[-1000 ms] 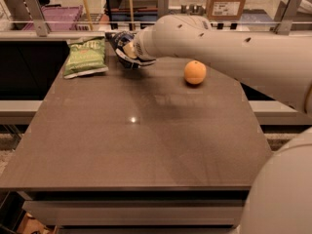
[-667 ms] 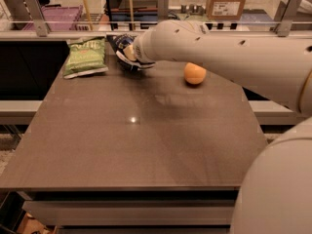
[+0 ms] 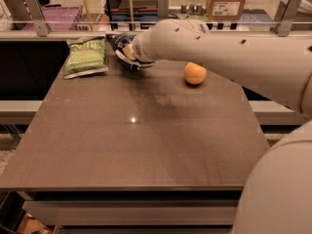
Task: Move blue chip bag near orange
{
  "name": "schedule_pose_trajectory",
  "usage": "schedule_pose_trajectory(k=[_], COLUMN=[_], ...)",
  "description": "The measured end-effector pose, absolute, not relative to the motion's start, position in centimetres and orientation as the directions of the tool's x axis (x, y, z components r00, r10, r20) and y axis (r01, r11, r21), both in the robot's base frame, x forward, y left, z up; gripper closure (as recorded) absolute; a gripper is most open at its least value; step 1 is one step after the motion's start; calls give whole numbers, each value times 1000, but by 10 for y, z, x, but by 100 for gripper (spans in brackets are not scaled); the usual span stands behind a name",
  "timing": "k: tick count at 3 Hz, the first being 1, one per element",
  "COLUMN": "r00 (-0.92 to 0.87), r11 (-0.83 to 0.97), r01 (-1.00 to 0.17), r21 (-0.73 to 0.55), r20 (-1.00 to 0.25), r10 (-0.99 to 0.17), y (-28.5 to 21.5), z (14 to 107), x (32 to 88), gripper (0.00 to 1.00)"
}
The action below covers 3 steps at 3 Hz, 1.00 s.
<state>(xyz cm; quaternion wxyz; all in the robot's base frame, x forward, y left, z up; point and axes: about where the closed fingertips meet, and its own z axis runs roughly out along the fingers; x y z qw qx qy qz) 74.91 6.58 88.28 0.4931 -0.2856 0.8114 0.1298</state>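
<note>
The blue chip bag (image 3: 120,49) lies at the far edge of the brown table (image 3: 141,130), dark navy with white edges, mostly hidden behind my arm. My gripper (image 3: 130,52) is at the bag, at the end of the big white arm that reaches in from the right. The orange (image 3: 195,73) sits on the table to the right of the bag, about a hand's width past my wrist.
A green chip bag (image 3: 87,56) lies at the far left of the table, left of the blue bag. A rail with metal posts (image 3: 34,6) runs behind the table. A cardboard box (image 3: 225,4) and purple crate (image 3: 51,17) stand beyond it.
The gripper has opened partway over the blue bag. The orange and the green bag have not moved.
</note>
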Motion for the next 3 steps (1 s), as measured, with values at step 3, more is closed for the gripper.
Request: schedule_pose_trajectory(k=[3], r00=[-343], r11=[801], r01=[-594], r21=[-73], r20=[-878], r10=[-334], y=[67], z=[889], x=[747], gripper=[0])
